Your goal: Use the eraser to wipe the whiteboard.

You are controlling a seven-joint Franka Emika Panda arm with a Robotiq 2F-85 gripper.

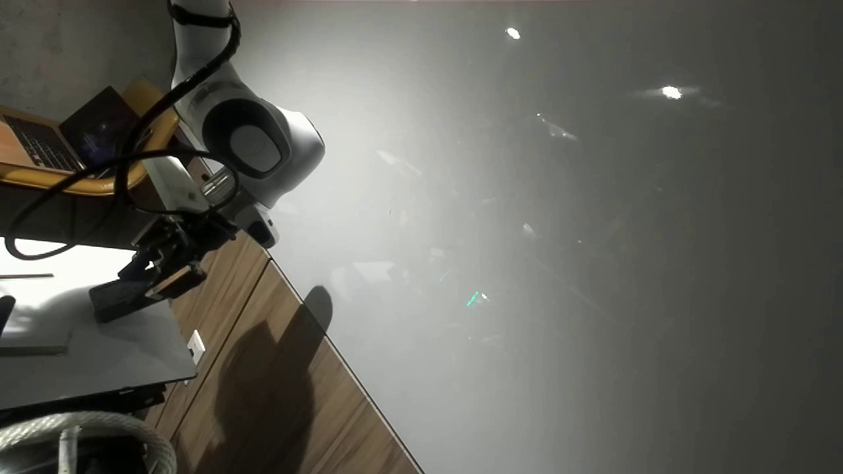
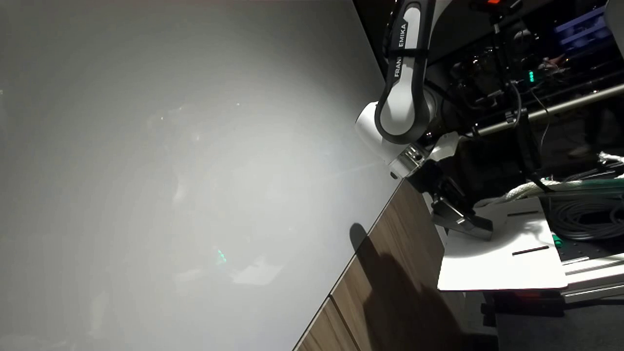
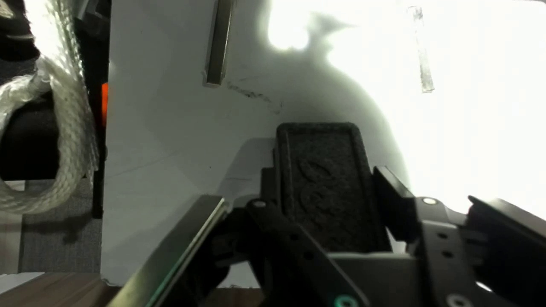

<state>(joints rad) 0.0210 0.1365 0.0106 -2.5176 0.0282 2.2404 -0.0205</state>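
The eraser [image 3: 322,170], a dark felt block with an embossed top, lies between the two fingers of my gripper [image 3: 327,192] in the wrist view. Both fingers appear to touch its long sides, and its near end is hidden behind the gripper. In both exterior views the eraser [image 1: 118,299] [image 2: 480,228] sticks out from the gripper just over the small white tabletop; whether it touches the surface I cannot tell. The whiteboard [image 1: 527,230] [image 2: 195,170] is the big pale-grey glossy panel beside the arm, with glints on it, well apart from the eraser.
Two narrow strips, one of them metal [image 3: 219,42], lie on the small white tabletop [image 3: 162,128], near a dark smudge. A braided sleeve [image 3: 70,111] runs past its edge. Wood panelling [image 1: 342,401] borders the whiteboard. An open laptop [image 1: 43,141] sits on a yellow chair.
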